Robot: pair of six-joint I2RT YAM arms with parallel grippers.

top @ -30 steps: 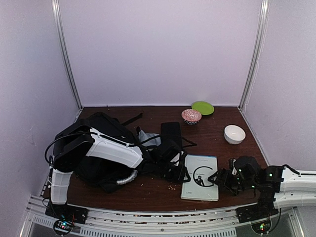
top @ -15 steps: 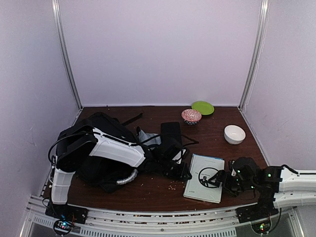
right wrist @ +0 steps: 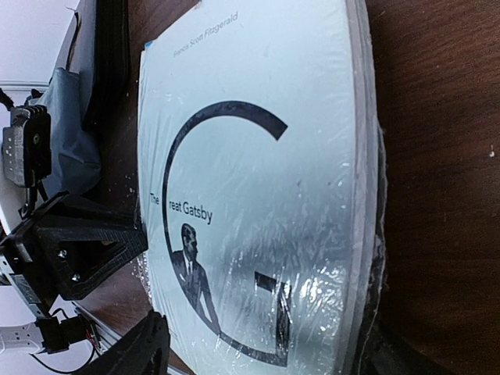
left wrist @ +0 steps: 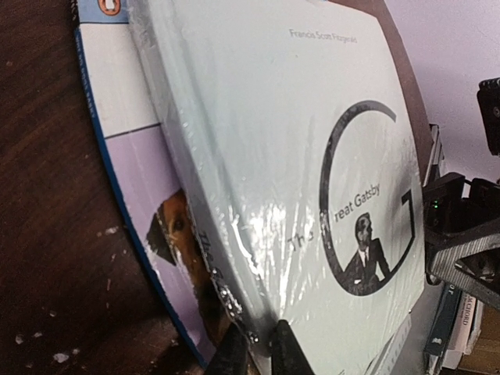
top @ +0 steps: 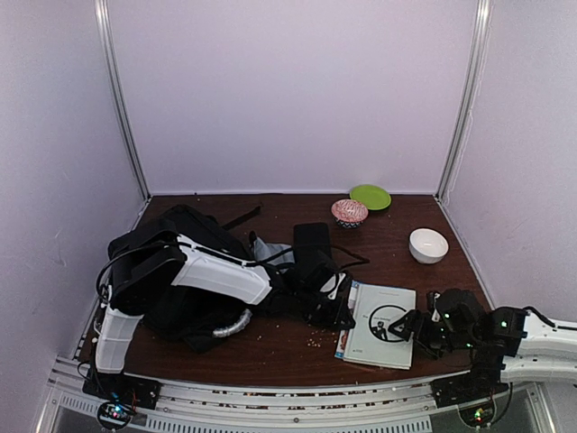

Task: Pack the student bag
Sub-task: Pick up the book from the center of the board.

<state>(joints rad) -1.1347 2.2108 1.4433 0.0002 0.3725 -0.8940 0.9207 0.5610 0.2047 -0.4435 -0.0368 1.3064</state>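
Observation:
The student bag (top: 194, 225) is a large black backpack lying at the left, partly under my left arm, with its silvery handle (top: 231, 325) toward the front. A plastic-wrapped pale book, "The Great Gatsby" (top: 383, 311), lies right of centre on top of a second, purple book (left wrist: 137, 168). My left gripper (top: 341, 316) (left wrist: 259, 353) is shut on the pale book's left edge, pinching the wrapped spine. My right gripper (top: 398, 327) (right wrist: 258, 355) stands open, one finger over the book's cover and the other beyond its right edge.
A small black case (top: 313, 242) and a grey pouch (top: 269, 251) lie beside the bag. At the back are a green plate (top: 370, 196) and a patterned bowl (top: 349, 212); a white bowl (top: 428, 244) stands at the right. Crumbs dot the wooden table (top: 297, 347).
My left gripper has shut on the book's edge. The book has shifted right and turned, showing the second book beneath. My right gripper has followed it and narrowed slightly.

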